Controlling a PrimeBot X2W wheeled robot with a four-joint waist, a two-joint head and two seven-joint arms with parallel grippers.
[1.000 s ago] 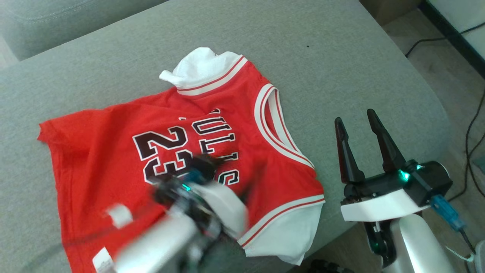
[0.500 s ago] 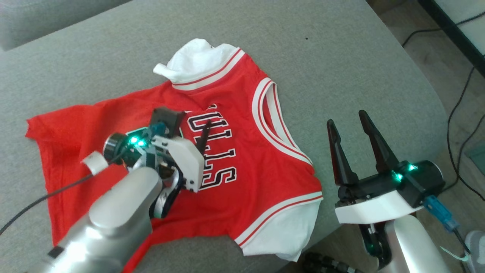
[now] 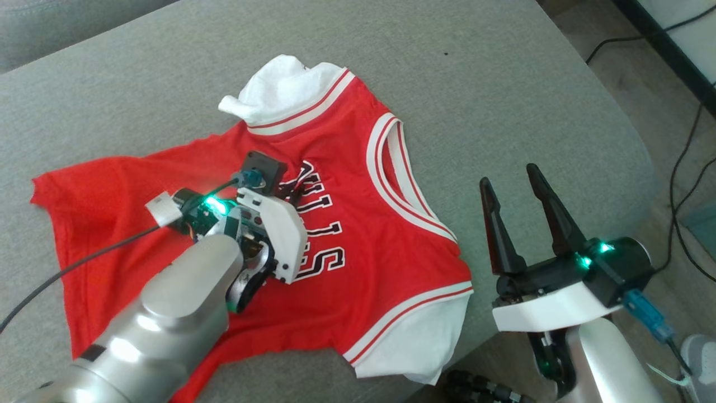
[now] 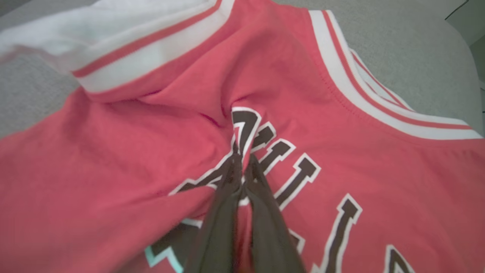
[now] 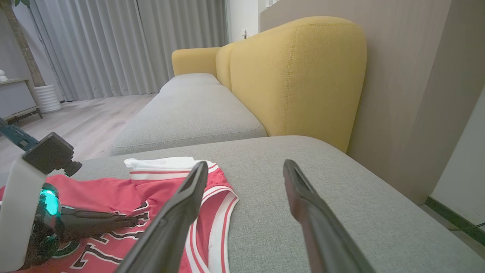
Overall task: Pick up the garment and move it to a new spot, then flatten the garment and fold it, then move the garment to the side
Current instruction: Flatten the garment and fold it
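The garment (image 3: 358, 224) is a red jersey with white trim and black lettering, spread loosely on a grey sofa cushion (image 3: 475, 95). My left gripper (image 3: 293, 187) rests on its chest lettering and is shut on a pinched fold of the red fabric; in the left wrist view the garment (image 4: 113, 151) bunches up between the closed fingers (image 4: 231, 189). My right gripper (image 3: 506, 176) hovers open over the cushion's right edge, apart from the jersey. The right wrist view shows the garment (image 5: 125, 189) low on the left, with the left gripper's fingers (image 5: 98, 220) lying on it.
The cushion's right and near edges drop to a floor with black cables (image 3: 685, 184). Behind the cushion stand another grey seat (image 5: 182, 113) and a yellow backrest (image 5: 299, 76), with a wall panel to the right.
My left arm moved down onto the jersey's lettering and its fingers closed, pinching the cloth. The camera shifted slightly. The right gripper kept its pose.
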